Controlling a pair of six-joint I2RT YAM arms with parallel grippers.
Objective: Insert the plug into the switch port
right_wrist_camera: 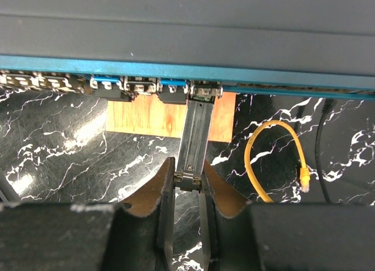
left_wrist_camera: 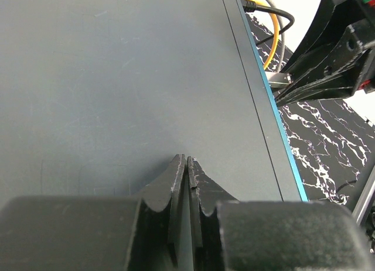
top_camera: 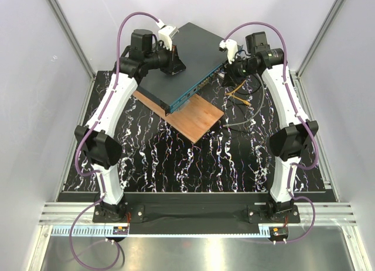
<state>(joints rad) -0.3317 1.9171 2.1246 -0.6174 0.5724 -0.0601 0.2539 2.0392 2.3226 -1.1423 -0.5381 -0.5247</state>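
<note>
Brown wooden board [top_camera: 196,120], looped yellow cable [right_wrist_camera: 247,163], black marbled mat [top_camera: 176,165]

This is a robotics lab test cell. Plain white wall panels [top_camera: 35,78] on aluminium posts [top_camera: 68,31] enclose a bench [top_camera: 176,165] with a black marbled top. A left arm [top_camera: 114,104] and a right arm [top_camera: 290,101] are mounted along an aluminium rail [top_camera: 64,215].

arms [top_camera: 119,99]: white shells, black joints | cables [top_camera: 125,26]: purple | jaws: black
</note>
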